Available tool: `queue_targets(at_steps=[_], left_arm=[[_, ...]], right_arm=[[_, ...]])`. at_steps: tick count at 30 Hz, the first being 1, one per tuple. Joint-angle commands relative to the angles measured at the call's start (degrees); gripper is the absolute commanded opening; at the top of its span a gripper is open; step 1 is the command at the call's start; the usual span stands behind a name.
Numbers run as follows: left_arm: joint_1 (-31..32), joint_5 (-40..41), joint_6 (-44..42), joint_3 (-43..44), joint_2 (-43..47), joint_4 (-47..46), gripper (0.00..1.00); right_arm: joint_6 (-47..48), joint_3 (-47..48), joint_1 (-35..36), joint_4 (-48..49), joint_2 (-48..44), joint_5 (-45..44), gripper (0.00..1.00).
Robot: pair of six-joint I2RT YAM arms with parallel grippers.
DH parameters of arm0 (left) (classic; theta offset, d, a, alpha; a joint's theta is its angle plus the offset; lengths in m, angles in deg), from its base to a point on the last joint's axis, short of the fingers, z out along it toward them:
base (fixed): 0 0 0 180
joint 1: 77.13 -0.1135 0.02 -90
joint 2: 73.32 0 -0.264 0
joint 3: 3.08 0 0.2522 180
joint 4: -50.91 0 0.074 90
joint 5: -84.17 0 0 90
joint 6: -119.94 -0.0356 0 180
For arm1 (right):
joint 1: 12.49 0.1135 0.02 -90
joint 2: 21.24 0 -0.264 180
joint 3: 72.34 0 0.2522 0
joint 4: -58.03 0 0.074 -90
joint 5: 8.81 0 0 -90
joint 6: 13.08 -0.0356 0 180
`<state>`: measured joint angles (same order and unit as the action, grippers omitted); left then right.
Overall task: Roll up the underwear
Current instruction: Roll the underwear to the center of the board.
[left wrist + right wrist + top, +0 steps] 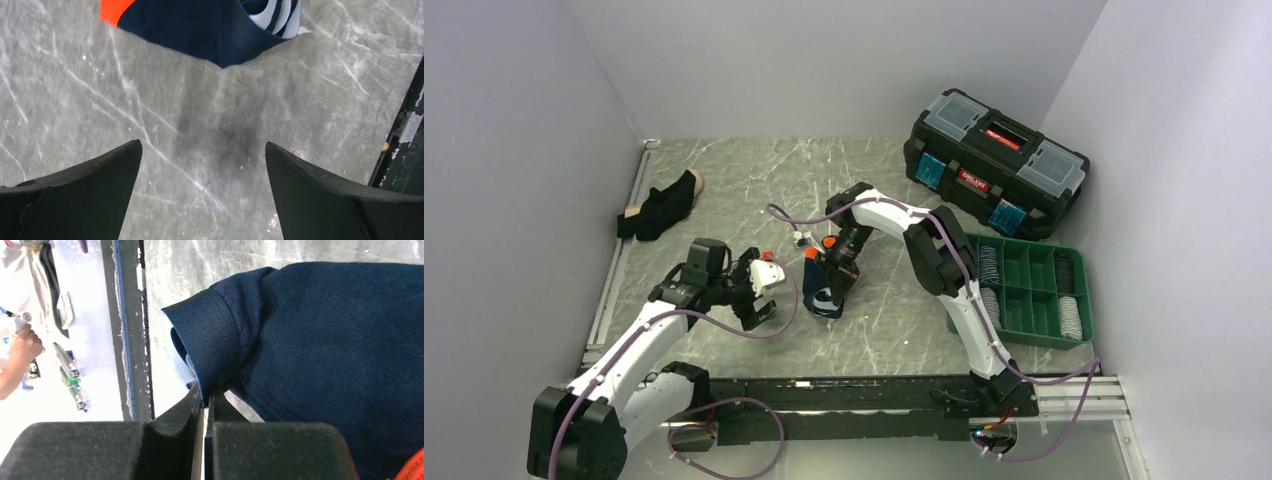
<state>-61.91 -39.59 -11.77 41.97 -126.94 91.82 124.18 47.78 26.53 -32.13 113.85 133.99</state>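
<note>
Navy underwear [826,292] lies mid-worktop [724,190], long axis running far-to-near, bare surface toward the near edge. Left end effector [202,145] is released, garment corner ahead. Right end effector [206,395] is clenched on its hem.

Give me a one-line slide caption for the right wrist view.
Close-up: right gripper, fingers shut on the hem of the navy underwear, marble table behind.

Left hand [202,150] gapes wide; right hand [205,397] is pinched closed
</note>
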Motion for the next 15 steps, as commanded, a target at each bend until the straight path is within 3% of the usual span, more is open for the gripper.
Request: queue_targets(at_steps=[1, 10, 15], left_arm=[[3.1, -3.5, -2.2, -0.3, -1.6, -7.1, 0.99], [18.0, 3.1, -3.5, 3.5, -10.8, -12.4, 1.0], [22.4, 6.6, -5.9, 5.1, -15.3, -14.3, 0.99]], right_arm=[[4.0, 3.3, -0.1, -5.9, 1.8, 4.1, 0.0], [4.3, 5.4, -0.2, -7.8, 5.0, 4.4, 0.0], [4.2, 5.3, -0.2, -7.7, 5.6, 4.1, 0.0]])
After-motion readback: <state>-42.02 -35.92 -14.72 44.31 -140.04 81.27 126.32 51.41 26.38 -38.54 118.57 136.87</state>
